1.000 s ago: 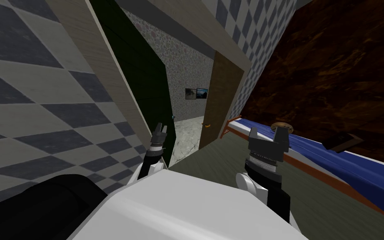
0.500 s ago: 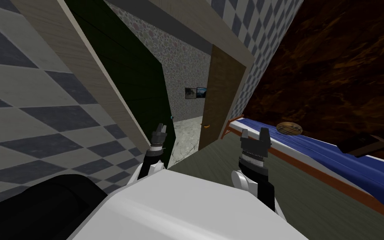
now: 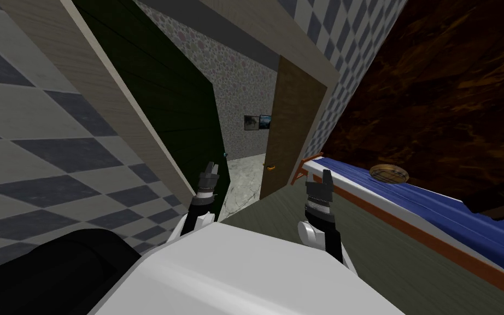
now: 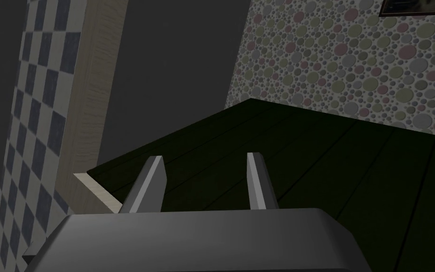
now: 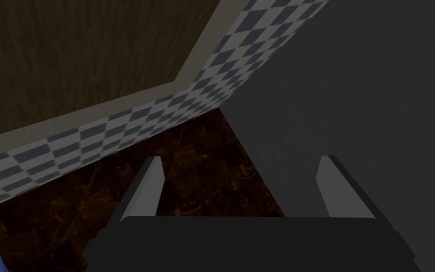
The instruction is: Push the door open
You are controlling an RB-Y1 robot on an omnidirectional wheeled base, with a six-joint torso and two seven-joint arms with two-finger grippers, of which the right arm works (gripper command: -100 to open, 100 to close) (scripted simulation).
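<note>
Two grippers are up in front of the chest. The left gripper (image 3: 210,168) is nearest the work, its fingers apart with a narrower gap than the right's and nothing between them. In the left wrist view the fingertips (image 4: 156,177) point onto the dark green door (image 4: 306,156), whose planked face runs away past both blades. Whether they touch it or sit just off it, I cannot tell. The right gripper (image 3: 322,183) sits off to the right over the grey-green floor (image 3: 398,257), fingers wide apart and empty, well apart from the door.

The door stands partly swung, away from me into the next room. Its hinge side is at the pale wooden frame (image 3: 119,120) on my left. The free edge, with a small knob (image 3: 226,155), is just beyond and slightly right of the left fingers. The leaf's long axis is upright; the lean is the camera's. So the door face lies ahead and left of the left gripper, and that arm is plainly the nearer.

Judgement: push forward and leftward near the free edge, far from the hinge, for leverage.

In the doorway and beyond it:
- a marbled floor (image 3: 240,186)
- a second, brown door (image 3: 292,126), hung at the right side of the same frame
- a pebble-patterned wall (image 3: 240,82) with two small pictures (image 3: 258,122)

Off to the right is a bed with a blue cover (image 3: 437,210), and a round basket (image 3: 388,174) sits on it.
</note>
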